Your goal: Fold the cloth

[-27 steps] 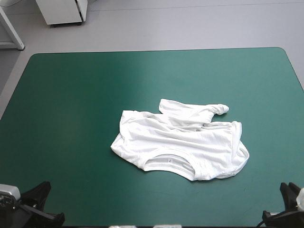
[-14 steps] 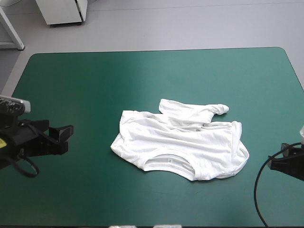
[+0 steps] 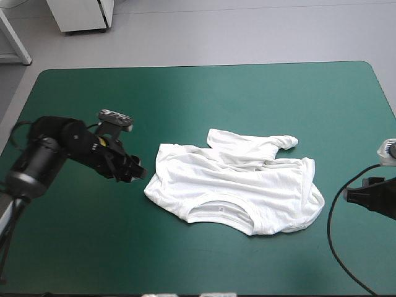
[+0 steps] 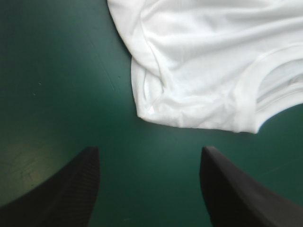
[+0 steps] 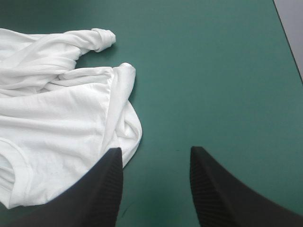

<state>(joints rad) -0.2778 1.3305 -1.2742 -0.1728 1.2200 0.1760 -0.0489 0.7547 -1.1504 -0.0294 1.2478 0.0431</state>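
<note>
L end effector (image 4: 150,148) apart, teal-green cover (image 4: 57,71) btw it & T-shirt (image 4: 203,71); R end effector (image 5: 156,148) apart, over bare table right of T-shirt.

the left gripper (image 3: 135,171) is reached well inward and angled down, its fingers set wide apart. the right gripper (image 3: 354,197) is held back at its side, fingers likewise parted.
</note>
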